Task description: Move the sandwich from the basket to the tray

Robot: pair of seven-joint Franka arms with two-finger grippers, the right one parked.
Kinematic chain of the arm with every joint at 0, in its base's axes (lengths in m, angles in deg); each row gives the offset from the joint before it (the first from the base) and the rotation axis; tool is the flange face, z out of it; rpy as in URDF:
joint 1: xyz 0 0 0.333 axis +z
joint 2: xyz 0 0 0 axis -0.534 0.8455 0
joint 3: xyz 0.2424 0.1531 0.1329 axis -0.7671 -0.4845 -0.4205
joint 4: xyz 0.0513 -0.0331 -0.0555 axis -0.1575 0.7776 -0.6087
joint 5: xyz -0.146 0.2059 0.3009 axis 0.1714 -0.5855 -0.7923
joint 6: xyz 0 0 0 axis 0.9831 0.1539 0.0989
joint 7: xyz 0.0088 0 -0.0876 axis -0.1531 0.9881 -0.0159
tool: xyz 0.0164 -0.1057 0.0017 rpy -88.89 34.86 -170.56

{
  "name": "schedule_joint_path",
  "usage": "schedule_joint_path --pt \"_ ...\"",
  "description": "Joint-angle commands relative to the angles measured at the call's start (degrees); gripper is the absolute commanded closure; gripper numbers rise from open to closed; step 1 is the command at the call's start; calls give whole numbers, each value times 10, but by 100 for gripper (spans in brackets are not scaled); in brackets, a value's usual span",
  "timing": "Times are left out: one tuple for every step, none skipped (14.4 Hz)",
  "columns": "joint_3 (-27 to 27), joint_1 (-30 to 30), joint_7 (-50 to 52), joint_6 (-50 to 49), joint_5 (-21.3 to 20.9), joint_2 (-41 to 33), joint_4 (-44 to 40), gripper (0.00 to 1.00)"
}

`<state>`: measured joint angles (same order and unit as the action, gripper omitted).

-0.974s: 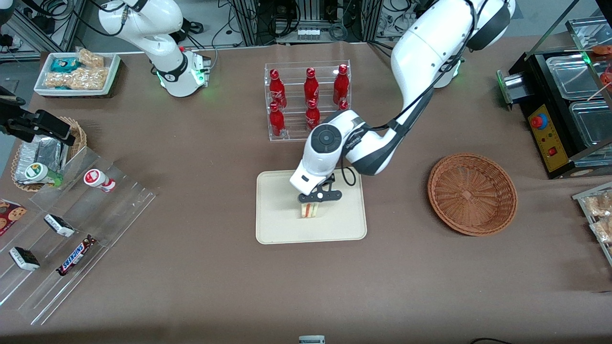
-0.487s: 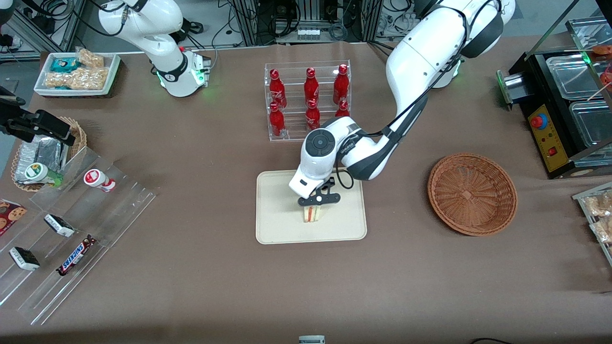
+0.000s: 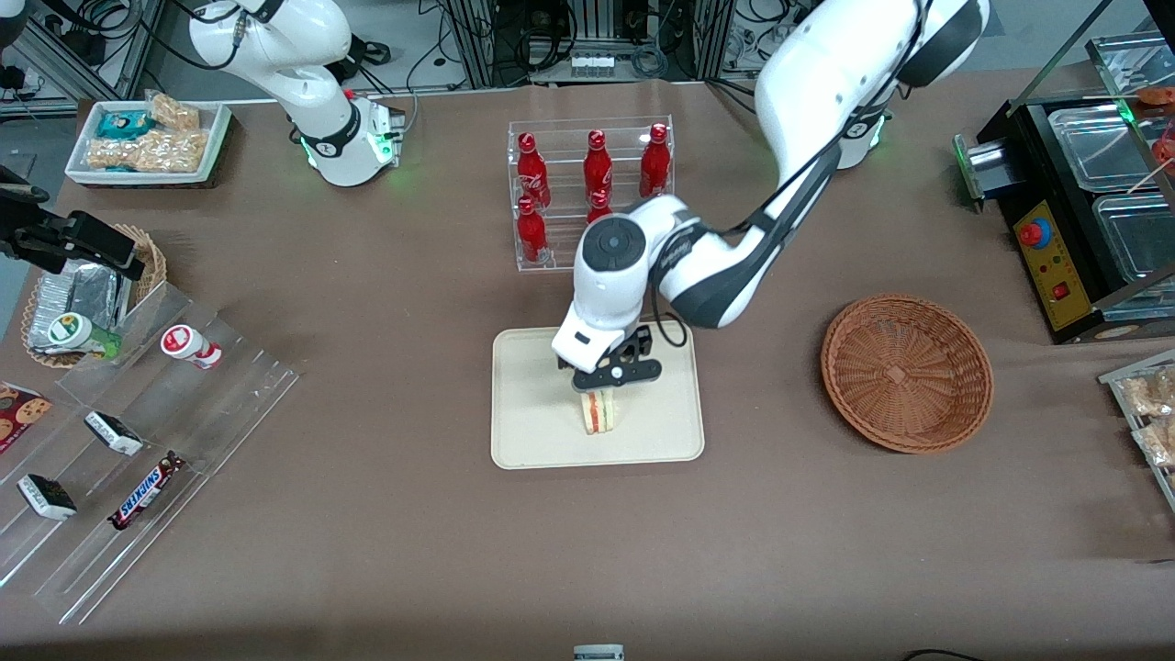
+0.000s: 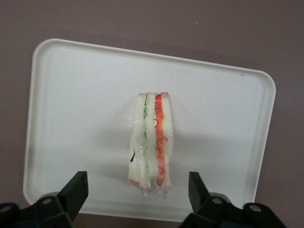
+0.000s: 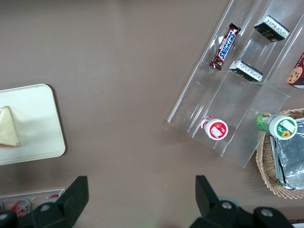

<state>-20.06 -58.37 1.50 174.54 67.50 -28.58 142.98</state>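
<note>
The sandwich (image 3: 598, 413) (image 4: 151, 142) is a wrapped wedge with red and green layers, standing on edge near the middle of the cream tray (image 3: 532, 404) (image 4: 71, 118). My left gripper (image 3: 612, 378) (image 4: 137, 183) hangs just above it, open, with a finger on each side of the sandwich and not touching it. The round reddish-brown basket (image 3: 906, 372) sits beside the tray toward the working arm's end and has nothing in it. The right wrist view catches the sandwich (image 5: 7, 128) on the tray (image 5: 38, 118).
A clear rack of red bottles (image 3: 592, 193) stands farther from the front camera than the tray. Toward the parked arm's end are an acrylic snack display (image 3: 138, 441), a small wicker basket of foil packets (image 3: 83, 294) and a white bin (image 3: 147, 142). A black appliance (image 3: 1092, 211) stands at the working arm's end.
The gripper has let go of the sandwich and risen a little above it. The sandwich now stands free on the tray and shows more fully below the fingers.
</note>
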Motion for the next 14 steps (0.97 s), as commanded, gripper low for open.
schedule_joint_path --pt "0 35 4 -56 14 -67 22 0" --pt "-1 45 -1 -87 39 -78 21 0" --pt "-2 66 -20 -95 52 -89 23 0" --pt "0 91 -53 -97 59 -100 32 0" --pt "0 113 -84 -98 75 -118 51 0" --pt "-1 137 -106 -99 89 -133 70 0" --pt "0 163 -132 -99 96 -152 90 0" --pt "0 190 -167 -100 106 -174 110 0" --pt "0 210 -199 -105 123 -195 127 0" --pt "-1 230 -237 -113 138 -215 145 0" --pt "-1 252 -274 -126 148 -233 157 0" --pt "-1 276 -312 -141 160 -248 163 0" --pt "-1 296 -345 -155 171 -258 164 0" --pt "-3 313 -378 -170 175 -266 163 0"
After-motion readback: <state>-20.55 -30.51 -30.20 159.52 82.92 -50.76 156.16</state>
